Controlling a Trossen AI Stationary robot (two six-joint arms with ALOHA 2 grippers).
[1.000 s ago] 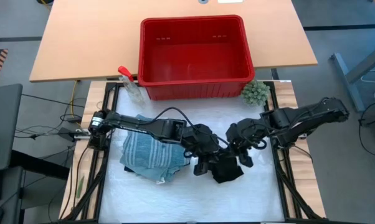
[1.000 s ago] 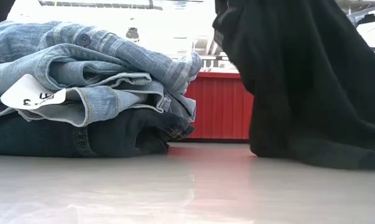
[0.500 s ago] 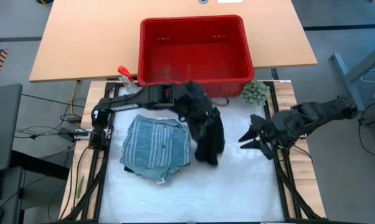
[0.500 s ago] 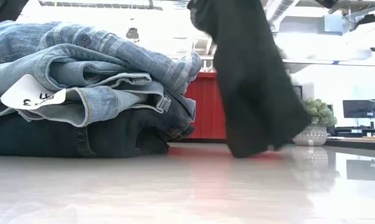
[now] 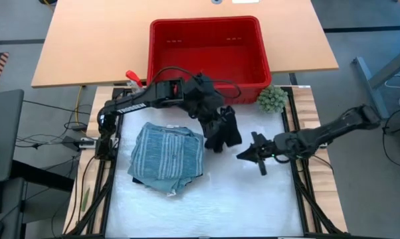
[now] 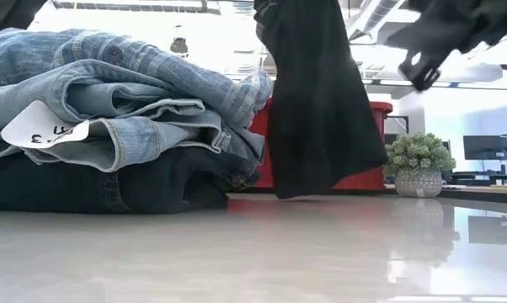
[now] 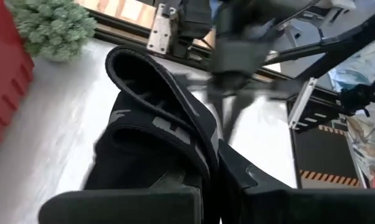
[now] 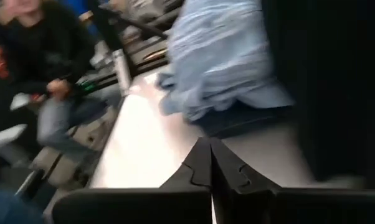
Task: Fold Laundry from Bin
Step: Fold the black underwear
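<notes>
The left gripper [image 5: 216,123] clenches the black piece [image 5: 224,131], which hangs limp at 3 o'clock of one three-garment stack [image 5: 167,158]: light, floppy, probably best pinched at two corners. The right gripper [image 5: 256,153] sits clenched, empty. One bin [image 5: 206,86] stands at 12 o'clock.

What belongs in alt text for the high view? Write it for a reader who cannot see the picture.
The left gripper holds a small black garment hanging above the white mat, just in front of the red bin. A folded pile of clothes, striped shirt on top, lies to its left, and the right gripper hovers, shut, to its right.
</notes>
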